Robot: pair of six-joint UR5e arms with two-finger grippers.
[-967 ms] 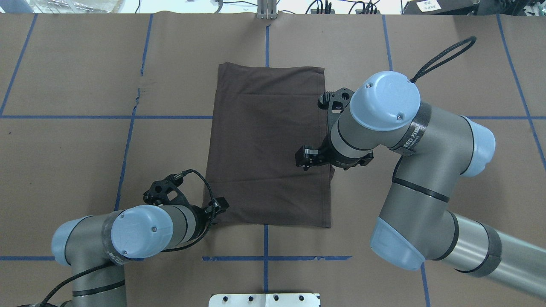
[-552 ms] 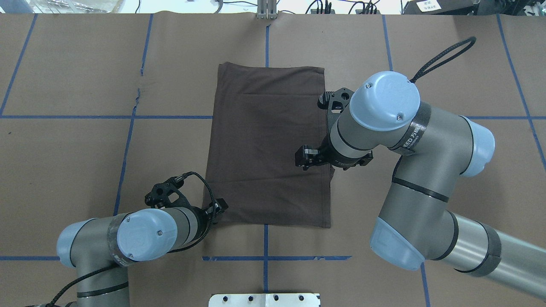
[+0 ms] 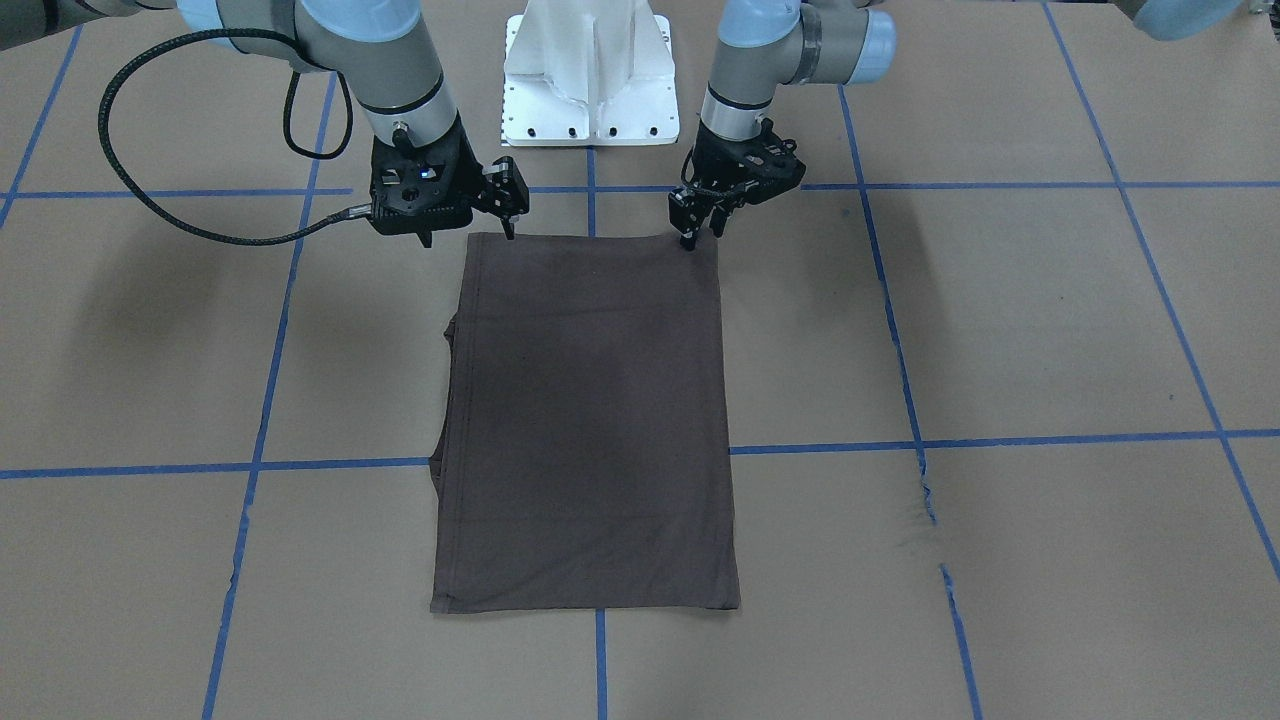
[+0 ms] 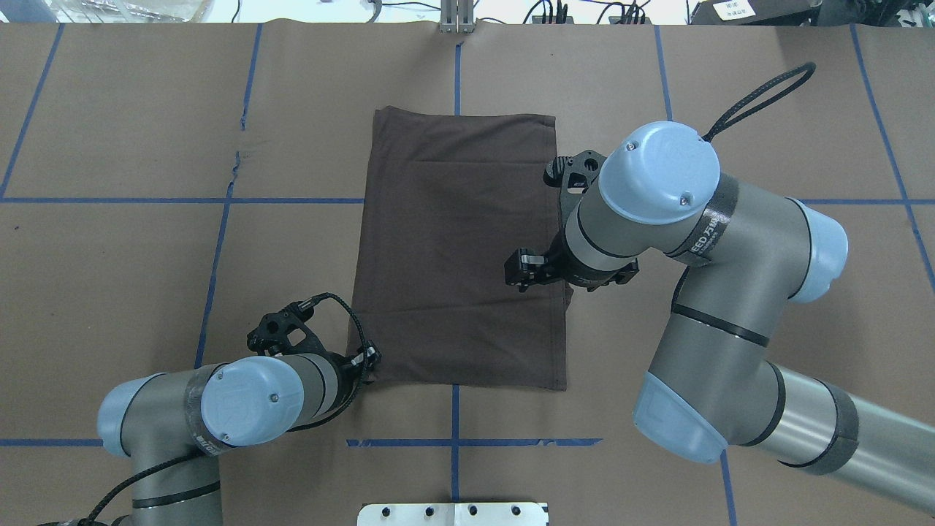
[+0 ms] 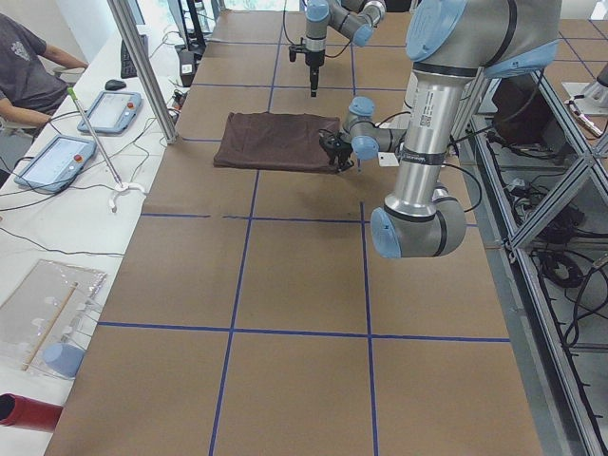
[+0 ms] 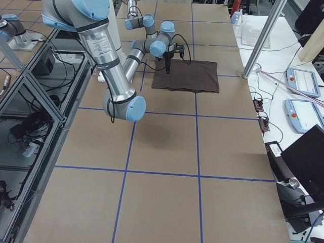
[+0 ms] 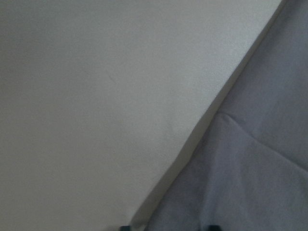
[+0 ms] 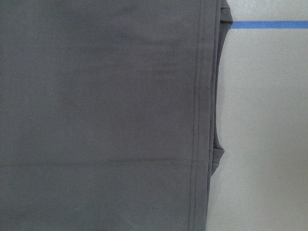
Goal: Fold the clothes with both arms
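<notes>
The dark brown T-shirt (image 3: 590, 420) lies flat on the brown paper, folded into a tall rectangle (image 4: 460, 248). My left gripper (image 4: 367, 359) is low at the shirt's near left corner (image 3: 695, 235). In the left wrist view its two fingertips stand apart at the bottom edge, astride the shirt's edge (image 7: 250, 183), so it is open. My right gripper (image 3: 508, 215) hovers above the shirt's right side (image 4: 522, 270), holds nothing and looks open. The right wrist view shows the shirt's stitched hem (image 8: 197, 115) from above. Collar and logo are hidden.
The white pedestal base (image 3: 590, 80) stands at the robot's side of the table. Blue tape lines (image 4: 453, 442) cross the paper, which has a tear (image 3: 925, 490). A person (image 5: 24, 66) sits at a side bench with tablets (image 5: 104, 109).
My left arm has barely moved; its gripper has come down a little at the shirt's near left corner. The right arm and the shirt have not moved.
</notes>
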